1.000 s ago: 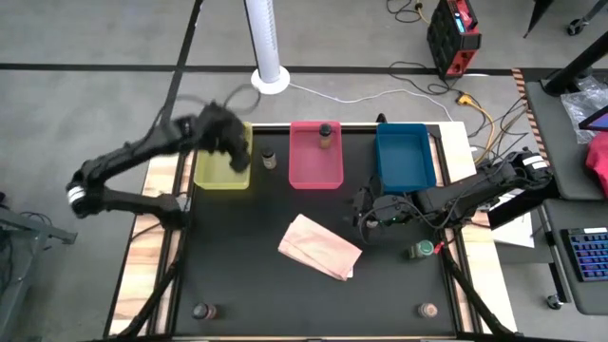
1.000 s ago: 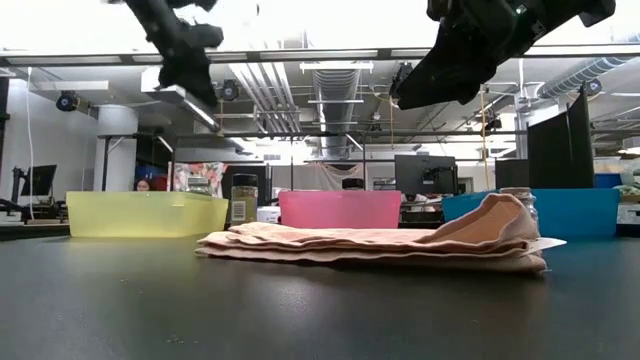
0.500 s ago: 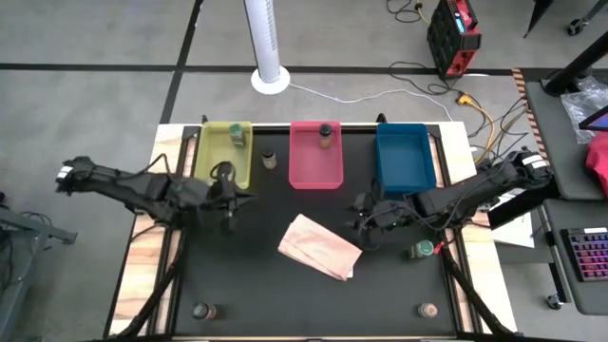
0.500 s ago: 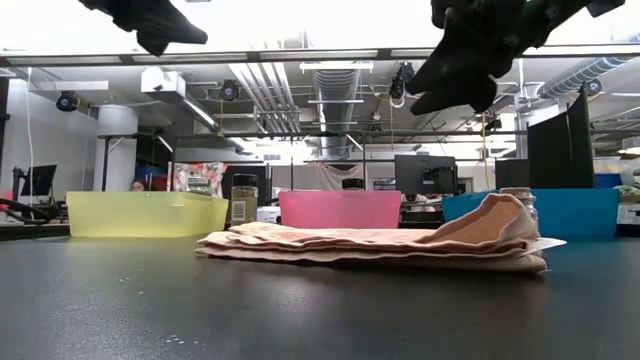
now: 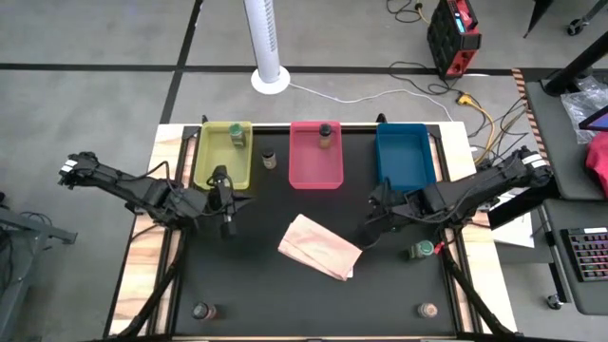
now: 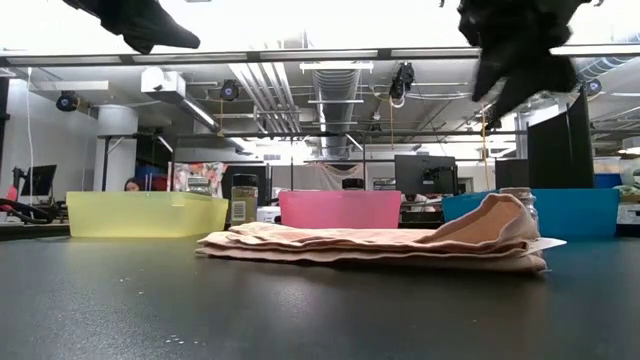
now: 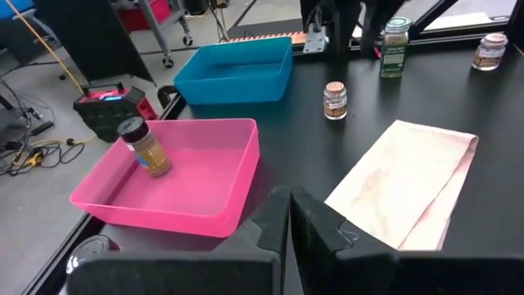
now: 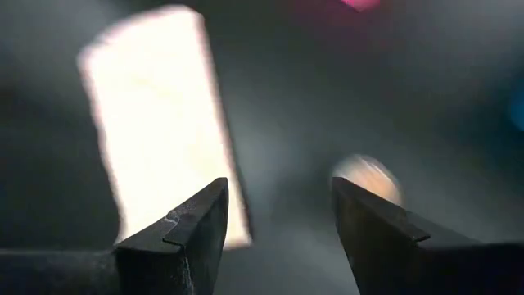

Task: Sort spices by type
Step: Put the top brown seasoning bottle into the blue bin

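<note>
A green jar stands in the yellow tray. A brown jar stands in the pink tray. A dark-capped jar stands on the table between those trays. More jars stand on the table: a green one, one at the near left, one at the near right, and a copper-capped one by the blue tray. My left gripper is shut and empty, near the yellow tray's near edge. My right gripper is open and empty, above the table right of the folded cloth.
A folded pink cloth lies flat at the table's middle. The blue tray stands at the far right with no jar showing in it. Both arms hang above the table in the low view, the left and the right.
My left gripper has drawn back from over the yellow tray toward the table's near-left, and the green jar now shows in that tray. My right gripper has shifted a little toward the table's right edge.
</note>
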Controlling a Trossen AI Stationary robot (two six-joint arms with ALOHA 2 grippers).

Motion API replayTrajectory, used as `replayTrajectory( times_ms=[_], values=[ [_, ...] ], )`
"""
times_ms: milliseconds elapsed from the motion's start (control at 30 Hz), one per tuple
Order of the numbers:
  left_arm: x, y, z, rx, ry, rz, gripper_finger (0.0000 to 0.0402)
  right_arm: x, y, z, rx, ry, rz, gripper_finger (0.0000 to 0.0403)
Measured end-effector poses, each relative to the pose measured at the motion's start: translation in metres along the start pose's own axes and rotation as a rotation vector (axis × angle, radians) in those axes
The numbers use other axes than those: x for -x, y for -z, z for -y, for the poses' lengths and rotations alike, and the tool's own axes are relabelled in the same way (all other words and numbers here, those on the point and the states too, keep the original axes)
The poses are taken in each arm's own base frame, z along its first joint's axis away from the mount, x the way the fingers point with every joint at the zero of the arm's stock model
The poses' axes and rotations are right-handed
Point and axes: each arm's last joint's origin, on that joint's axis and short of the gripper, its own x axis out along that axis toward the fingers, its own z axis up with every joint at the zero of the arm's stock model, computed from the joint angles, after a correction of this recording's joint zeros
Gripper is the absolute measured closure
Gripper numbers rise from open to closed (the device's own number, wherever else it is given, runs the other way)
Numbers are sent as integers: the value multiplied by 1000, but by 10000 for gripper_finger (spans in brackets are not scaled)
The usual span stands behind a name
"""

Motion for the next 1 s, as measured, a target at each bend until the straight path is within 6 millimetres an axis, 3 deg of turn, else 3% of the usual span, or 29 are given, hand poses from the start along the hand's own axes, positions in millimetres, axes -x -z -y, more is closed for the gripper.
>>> replayTrajectory(
  times_ms=[200,433,533,733,1000],
  values=[
    [0,0,-1,0,-38,3,402,11,4,21,-193,214,-163,197],
    [0,0,-2,-1,-88,6,402,-2,8,27,-259,217,-210,197],
    [0,0,-2,-2,-88,6,402,-4,5,25,-279,186,-196,197],
    [0,-1,-3,-26,-96,10,402,-28,-8,5,-232,159,-226,197],
    [0,-1,-3,-7,-124,16,402,-50,-27,-12,-162,424,-360,198]
  ],
)
